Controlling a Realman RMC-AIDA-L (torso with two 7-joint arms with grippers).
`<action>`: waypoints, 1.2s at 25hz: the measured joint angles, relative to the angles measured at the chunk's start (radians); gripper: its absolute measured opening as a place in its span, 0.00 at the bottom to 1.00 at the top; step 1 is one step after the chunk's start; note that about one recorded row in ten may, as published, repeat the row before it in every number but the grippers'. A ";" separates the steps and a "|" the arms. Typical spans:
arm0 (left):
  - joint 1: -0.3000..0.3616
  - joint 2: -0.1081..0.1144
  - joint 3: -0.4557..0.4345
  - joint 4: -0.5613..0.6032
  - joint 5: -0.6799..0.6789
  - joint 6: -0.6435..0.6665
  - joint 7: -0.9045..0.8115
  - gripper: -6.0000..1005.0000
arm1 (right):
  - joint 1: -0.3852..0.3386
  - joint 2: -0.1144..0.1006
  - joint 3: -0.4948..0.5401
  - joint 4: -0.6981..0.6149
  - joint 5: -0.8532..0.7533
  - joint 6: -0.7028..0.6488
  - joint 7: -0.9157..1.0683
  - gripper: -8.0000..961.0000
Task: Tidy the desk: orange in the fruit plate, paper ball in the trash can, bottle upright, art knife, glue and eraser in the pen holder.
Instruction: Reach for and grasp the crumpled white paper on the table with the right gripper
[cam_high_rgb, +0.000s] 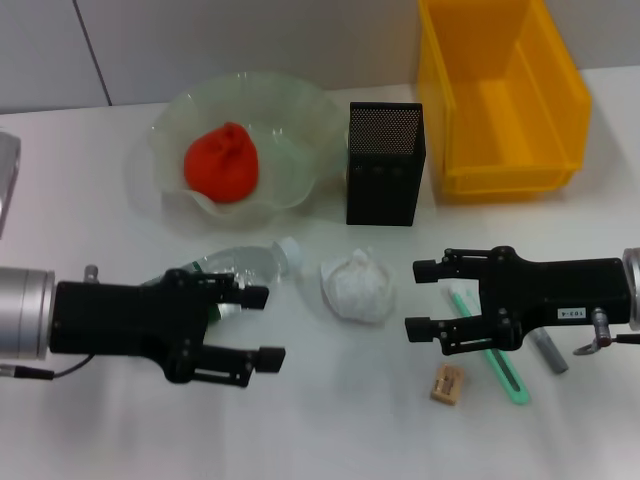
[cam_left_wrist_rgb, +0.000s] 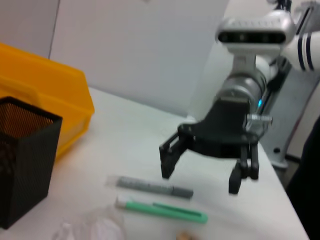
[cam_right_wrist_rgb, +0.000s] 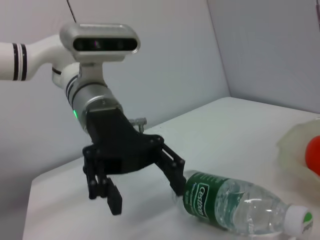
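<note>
The orange (cam_high_rgb: 222, 162) lies in the clear fruit plate (cam_high_rgb: 290, 110). A plastic bottle (cam_high_rgb: 245, 268) lies on its side, cap towards the white paper ball (cam_high_rgb: 357, 285). My left gripper (cam_high_rgb: 268, 327) is open at the bottle's base end; the right wrist view shows that gripper (cam_right_wrist_rgb: 147, 197) with one finger close beside the bottle (cam_right_wrist_rgb: 235, 207). My right gripper (cam_high_rgb: 416, 300) is open just right of the paper ball, above the green art knife (cam_high_rgb: 490, 345). The grey glue stick (cam_high_rgb: 548, 352) and tan eraser (cam_high_rgb: 446, 384) lie beside it. The black mesh pen holder (cam_high_rgb: 385, 165) stands behind.
A yellow bin (cam_high_rgb: 500, 95) stands at the back right, next to the pen holder. In the left wrist view the right gripper (cam_left_wrist_rgb: 200, 179) hangs over the glue stick (cam_left_wrist_rgb: 155, 187) and art knife (cam_left_wrist_rgb: 162, 211), with the pen holder (cam_left_wrist_rgb: 25, 160) nearby.
</note>
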 joint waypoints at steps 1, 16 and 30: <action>0.003 -0.002 -0.001 0.000 0.013 -0.005 0.013 0.81 | -0.001 0.000 0.000 0.000 -0.002 -0.001 0.001 0.87; 0.019 -0.013 -0.001 0.004 0.037 -0.018 0.037 0.81 | 0.037 -0.007 0.001 -0.171 -0.008 -0.096 0.295 0.87; 0.012 -0.017 -0.001 0.004 0.038 -0.025 0.037 0.81 | 0.348 -0.072 -0.084 -0.354 -0.382 -0.237 0.641 0.86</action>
